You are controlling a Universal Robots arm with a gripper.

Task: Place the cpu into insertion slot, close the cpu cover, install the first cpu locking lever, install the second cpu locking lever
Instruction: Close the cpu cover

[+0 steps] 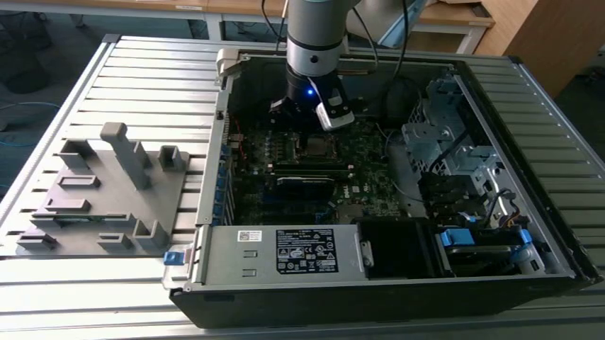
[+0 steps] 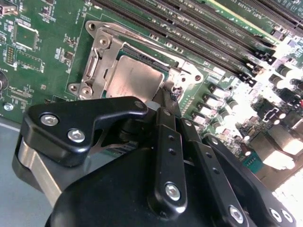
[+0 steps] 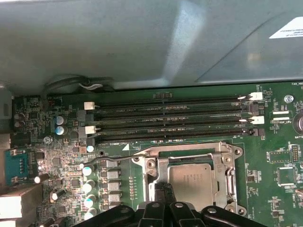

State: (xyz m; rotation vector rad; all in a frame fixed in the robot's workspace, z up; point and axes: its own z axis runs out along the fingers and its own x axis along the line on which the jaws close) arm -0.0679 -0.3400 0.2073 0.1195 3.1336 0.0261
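Note:
The cpu (image 2: 137, 78), a silvery square chip, lies flat in the insertion slot (image 1: 318, 146) on the green motherboard. The cpu cover (image 2: 102, 49), a silvery frame, is down around the chip; in the first wrist view it frames the cpu (image 3: 189, 182) too. A thin lever rod (image 3: 189, 147) runs along the cover's side nearest the memory slots. My gripper (image 2: 165, 97) hangs low over the socket with its black fingers drawn together at the cover's edge, beside a small metal tab (image 2: 184, 78). Nothing shows between the fingers.
Long black memory slots (image 3: 170, 120) run beside the socket. The open computer case holds a power supply (image 1: 283, 251) at the front and a drive cage (image 1: 444, 134) on the exterior view's right. A grey fixture (image 1: 104, 191) stands on the slatted table at the exterior view's left.

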